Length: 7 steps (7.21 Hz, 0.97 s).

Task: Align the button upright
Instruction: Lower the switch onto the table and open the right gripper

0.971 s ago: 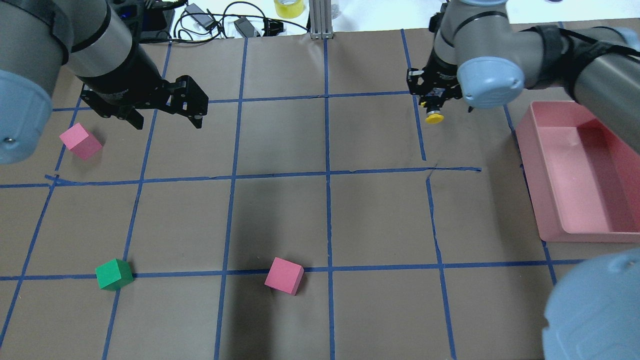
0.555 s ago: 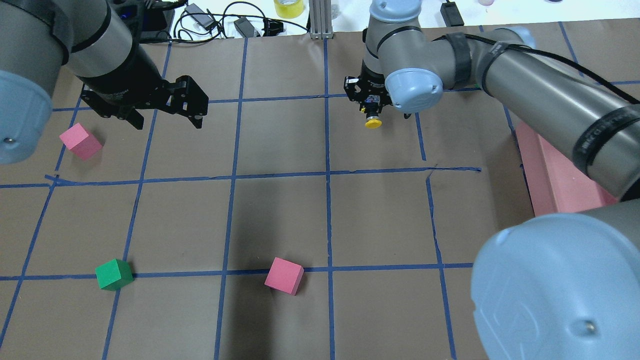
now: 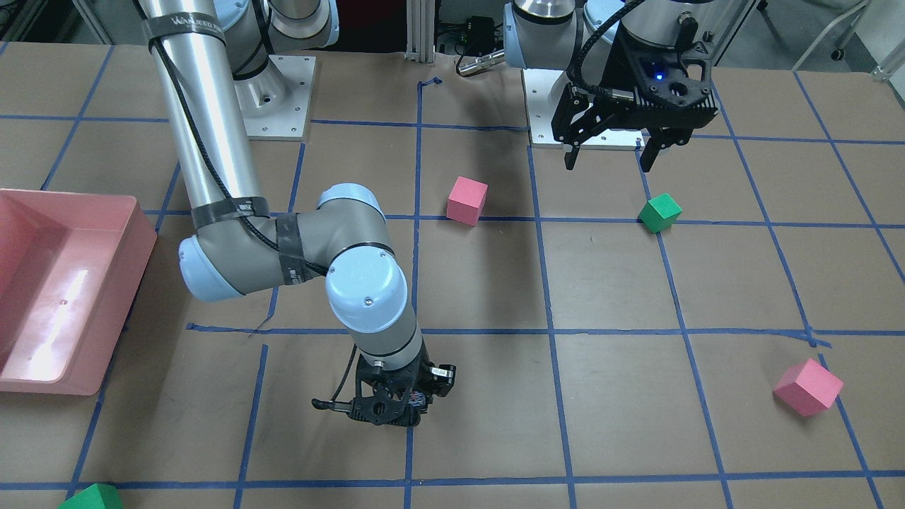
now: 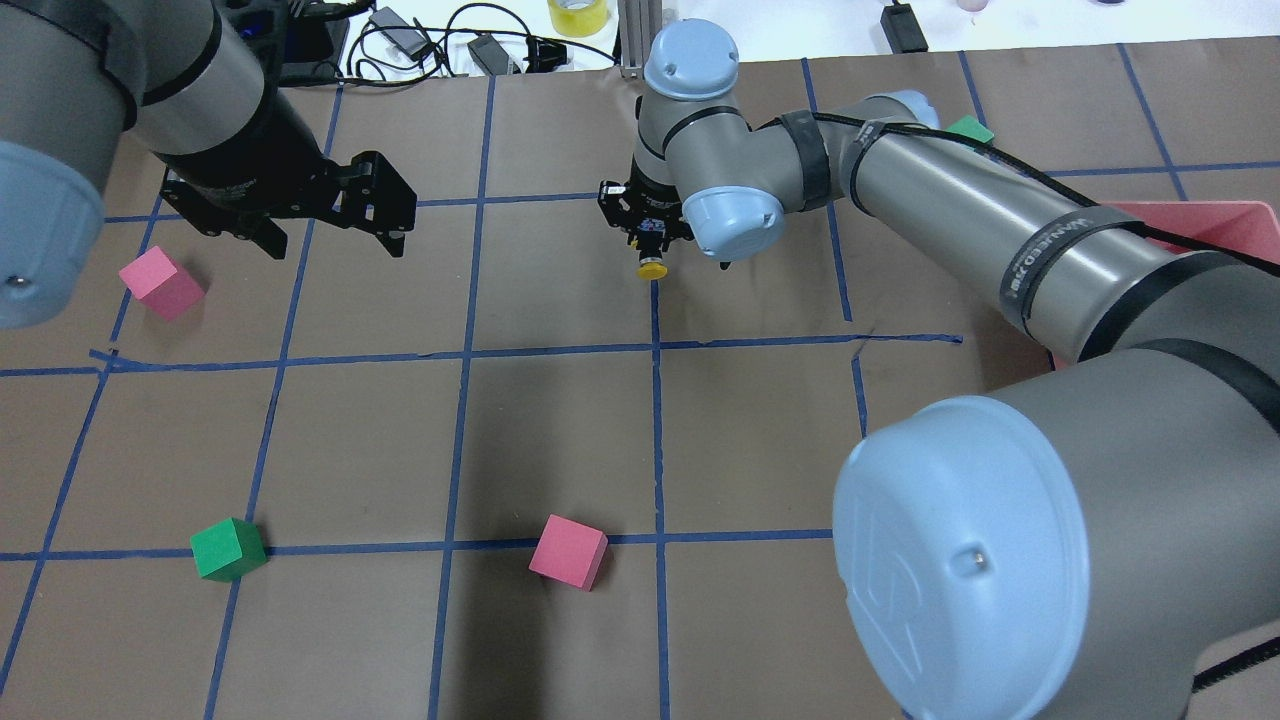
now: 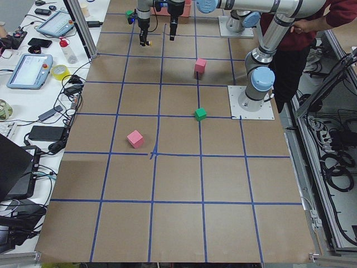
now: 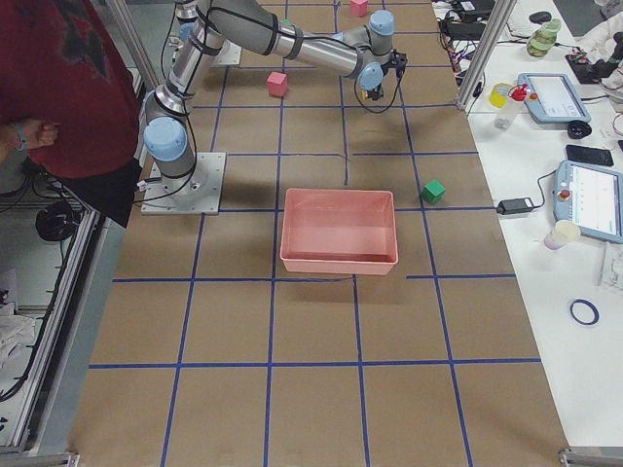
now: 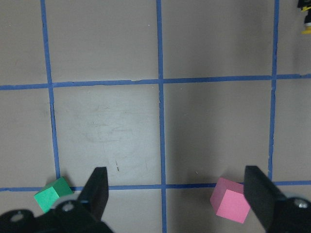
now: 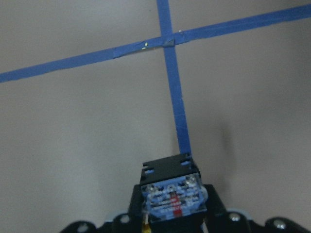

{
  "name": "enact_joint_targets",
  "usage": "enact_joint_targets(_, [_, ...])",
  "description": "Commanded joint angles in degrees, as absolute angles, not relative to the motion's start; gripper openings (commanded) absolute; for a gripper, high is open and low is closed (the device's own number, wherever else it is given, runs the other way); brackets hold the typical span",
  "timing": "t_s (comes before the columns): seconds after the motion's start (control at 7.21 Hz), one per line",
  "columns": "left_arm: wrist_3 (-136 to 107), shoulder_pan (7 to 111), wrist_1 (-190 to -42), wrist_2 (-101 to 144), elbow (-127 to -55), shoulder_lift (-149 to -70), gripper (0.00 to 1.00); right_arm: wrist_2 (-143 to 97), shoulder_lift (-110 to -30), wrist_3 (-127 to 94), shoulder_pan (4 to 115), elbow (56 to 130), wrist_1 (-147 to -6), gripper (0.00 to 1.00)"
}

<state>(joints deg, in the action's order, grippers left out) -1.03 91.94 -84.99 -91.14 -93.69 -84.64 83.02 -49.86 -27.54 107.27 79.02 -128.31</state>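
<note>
The right gripper was clamped on the button, whose long axis seemed to lie sideways, yellow cap toward the robot. The left gripper gaped, well apart.

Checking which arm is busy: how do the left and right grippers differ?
The right gripper is shut on the button; the left gripper is open and empty. The right gripper hangs low over the table; the left gripper higher. Both point downward.
</note>
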Motion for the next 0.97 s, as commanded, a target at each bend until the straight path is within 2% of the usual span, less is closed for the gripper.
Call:
enact_joint_targets(0.0, [-1.1, 92.0, -85.0, -91.1, -93.7, -84.6, 1.00, 82.9, -48.6, -28.7, 108.1, 79.9, -128.9, 0.04])
enact_joint_targets(0.14, [-1.1, 92.0, -85.1, -91.1, -93.7, -84.6, 1.00, 82.9, -48.8, -28.7, 108.1, 81.5, -129.1, 0.31])
enact_joint_targets(0.28, [-1.1, 92.0, -85.0, -91.1, -94.2, -84.4, 1.00, 82.9, -49.5, -28.7, 108.1, 82.5, -130.4, 0.99])
enact_joint_targets(0.83, [-1.1, 92.0, -84.4, -91.1, -95.4, -83.7, 1.00, 83.8, -57.8, -28.9, 106.5, 82.6, -124.8, 1.00])
